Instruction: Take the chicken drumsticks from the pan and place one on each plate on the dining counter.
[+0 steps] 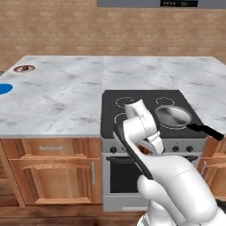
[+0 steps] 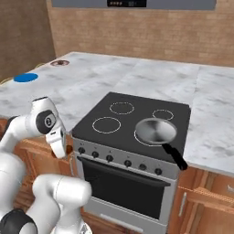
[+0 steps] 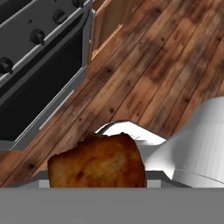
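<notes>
My gripper (image 3: 97,177) is shut on a golden-brown chicken drumstick (image 3: 98,162), which covers the fingertips in the hand view. The hand points down at the wooden floor in front of the oven. From the base views the gripper (image 1: 143,151) (image 2: 67,150) hangs low before the stove's knobs, below counter height, with a bit of the drumstick (image 2: 69,149) showing at it. The grey pan (image 1: 173,116) (image 2: 156,131) sits on the near right burner, its inside bare metal. On the dining counter (image 1: 66,99) (image 2: 91,84), the blue plate (image 1: 4,88) (image 2: 25,77) and the brown-rimmed plate (image 1: 24,68) (image 2: 60,62) lie far left.
The black stovetop (image 1: 132,103) (image 2: 119,114) is set into the marble slab, with the oven door (image 3: 35,92) and its knobs below. The pan's black handle (image 1: 206,130) (image 2: 176,157) juts over the stove's front right edge. Wooden cabinets (image 1: 53,170) flank the oven.
</notes>
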